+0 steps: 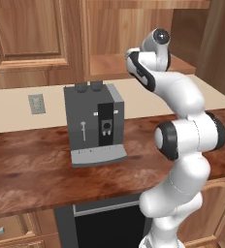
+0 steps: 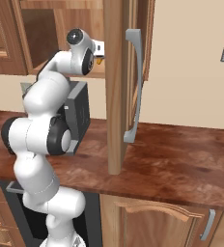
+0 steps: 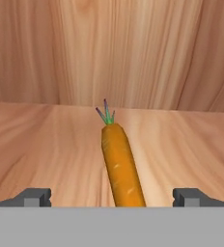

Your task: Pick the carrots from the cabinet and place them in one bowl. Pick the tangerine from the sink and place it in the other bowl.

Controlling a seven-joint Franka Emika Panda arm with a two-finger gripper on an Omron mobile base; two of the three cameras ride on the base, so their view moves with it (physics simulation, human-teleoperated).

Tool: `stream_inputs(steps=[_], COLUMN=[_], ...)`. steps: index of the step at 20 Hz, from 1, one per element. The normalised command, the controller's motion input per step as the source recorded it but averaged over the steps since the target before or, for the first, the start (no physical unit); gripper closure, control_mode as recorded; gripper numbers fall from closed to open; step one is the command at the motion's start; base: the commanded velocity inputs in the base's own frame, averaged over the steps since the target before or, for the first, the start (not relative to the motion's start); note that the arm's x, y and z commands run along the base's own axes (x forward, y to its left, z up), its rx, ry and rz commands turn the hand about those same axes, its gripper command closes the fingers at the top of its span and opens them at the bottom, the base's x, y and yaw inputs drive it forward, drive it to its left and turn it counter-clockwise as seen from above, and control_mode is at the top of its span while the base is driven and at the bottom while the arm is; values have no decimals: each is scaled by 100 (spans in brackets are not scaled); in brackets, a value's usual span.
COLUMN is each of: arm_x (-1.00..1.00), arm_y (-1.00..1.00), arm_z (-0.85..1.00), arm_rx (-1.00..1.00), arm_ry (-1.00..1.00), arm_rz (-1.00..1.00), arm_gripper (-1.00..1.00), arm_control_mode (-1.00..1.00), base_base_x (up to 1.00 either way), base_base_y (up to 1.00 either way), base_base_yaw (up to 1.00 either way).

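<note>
carrot [image 3: 119,166] lies on the cabinet [image 3: 46,140] shelf between the wide-open jaws.

Carrot [image 3: 120,166] on the cabinet [image 3: 46,144] shelf, top pointing far; coffee machine [image 1: 95,123] below on the tabletop [image 1: 32,164].

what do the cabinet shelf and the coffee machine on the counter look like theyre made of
Cabinet shelf: wood, light and matte, judging by the grain streaks running across it under the carrot. Coffee machine: probably plastic or painted metal, dark grey and matte with a black front panel; the rendering leaves it open.
</note>
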Motion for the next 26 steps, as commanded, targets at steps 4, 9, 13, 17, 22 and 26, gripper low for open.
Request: stream_inputs(steps=[4, 9, 13, 17, 22, 26], arm_x=[16, 17, 14, 14, 14, 15], arm_y=[-5, -4, -3, 0, 0, 0], arm_z=[-2, -3, -4, -7, -6, -5], arm_rx=[0, 0, 0, 0, 0, 0], arm_ry=[0, 0, 0, 0, 1, 1], arm_rz=[0, 0, 0, 0, 0, 0], arm_gripper=[-100, -100, -100, -100, -100, -100], arm_control_mode=[-100, -100, -100, -100, -100, -100], base_base_x=[0, 0, 0, 0, 0, 0], base_base_y=[0, 0, 0, 0, 0, 0], base_base_yaw=[0, 0, 0, 0, 0, 0])
